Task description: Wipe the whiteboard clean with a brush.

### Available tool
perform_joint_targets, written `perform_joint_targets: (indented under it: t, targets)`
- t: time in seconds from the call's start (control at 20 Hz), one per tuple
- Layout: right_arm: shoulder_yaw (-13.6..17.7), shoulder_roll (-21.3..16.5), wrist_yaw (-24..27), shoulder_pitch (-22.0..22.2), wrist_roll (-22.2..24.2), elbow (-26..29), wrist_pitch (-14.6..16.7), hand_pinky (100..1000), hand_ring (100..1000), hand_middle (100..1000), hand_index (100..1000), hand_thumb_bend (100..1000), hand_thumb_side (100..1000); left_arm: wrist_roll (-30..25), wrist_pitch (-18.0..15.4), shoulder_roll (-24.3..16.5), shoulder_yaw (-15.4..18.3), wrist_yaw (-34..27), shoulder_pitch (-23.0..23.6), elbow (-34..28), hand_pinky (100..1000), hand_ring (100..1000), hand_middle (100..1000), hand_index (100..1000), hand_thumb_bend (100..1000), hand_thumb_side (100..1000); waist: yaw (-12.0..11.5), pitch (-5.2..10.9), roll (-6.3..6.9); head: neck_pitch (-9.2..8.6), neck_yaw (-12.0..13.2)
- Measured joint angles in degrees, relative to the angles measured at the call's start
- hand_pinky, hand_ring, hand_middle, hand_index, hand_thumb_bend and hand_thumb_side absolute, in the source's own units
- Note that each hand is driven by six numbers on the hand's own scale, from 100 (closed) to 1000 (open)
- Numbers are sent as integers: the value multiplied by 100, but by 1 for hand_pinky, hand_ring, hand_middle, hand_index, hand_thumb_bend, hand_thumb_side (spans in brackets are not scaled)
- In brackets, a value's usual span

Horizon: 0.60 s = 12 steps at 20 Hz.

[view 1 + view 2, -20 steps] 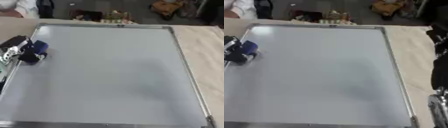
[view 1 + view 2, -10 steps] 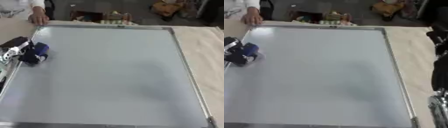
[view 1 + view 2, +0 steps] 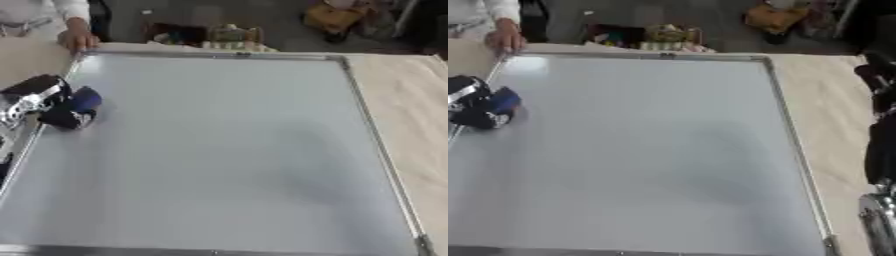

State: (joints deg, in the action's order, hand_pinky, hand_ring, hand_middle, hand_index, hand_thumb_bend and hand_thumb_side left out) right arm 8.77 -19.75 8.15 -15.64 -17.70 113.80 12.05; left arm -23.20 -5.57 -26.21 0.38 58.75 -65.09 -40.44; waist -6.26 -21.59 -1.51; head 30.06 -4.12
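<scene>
A large whiteboard (image 3: 227, 150) with a metal frame lies flat on the table and fills most of both views; its surface looks blank. At its left edge my left hand (image 3: 35, 97) is curled round a dark blue brush (image 3: 74, 110) that rests on the board. My right arm shows at the right edge of the right eye view, with the right hand (image 3: 877, 80) beside the board over the table; its fingers are not readable. A person's bare hand (image 3: 77, 40) rests on the board's far left corner.
The table, covered with a cream cloth, extends to the right of the board. Beyond the far edge lie boxes and clutter (image 3: 227, 35) on the floor.
A person's hand has come in and settled on the board's far left corner. My left hand and the brush stay at the left edge.
</scene>
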Motion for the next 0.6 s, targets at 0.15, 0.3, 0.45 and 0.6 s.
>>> perform_joint_targets:
  t: [0.15, 0.3, 0.45, 0.6]
  targets:
    - [0, 0, 0, 1, -1, 0, 1, 922, 910, 579, 868, 229, 871, -48, -48, -4, 4, -26, 0, -12, 655, 761, 684, 132, 391, 434, -4, 1, -3, -1, 2]
    - [0, 0, 0, 2, -1, 0, 1, 922, 910, 579, 868, 230, 871, -81, -82, -6, 5, -47, 0, -32, 657, 761, 685, 132, 408, 450, -6, 3, -14, -2, 6]
    - [0, 0, 0, 2, -2, 0, 0, 922, 910, 577, 868, 230, 871, -127, -109, -21, 22, -105, 0, -35, 653, 755, 676, 133, 367, 457, -8, 3, -19, -4, 20]
    - [0, 0, 0, 2, -3, 0, -1, 923, 910, 577, 869, 235, 871, -186, -100, -31, 35, -194, 0, -35, 649, 747, 666, 133, 323, 484, -8, 3, -20, -42, 23]
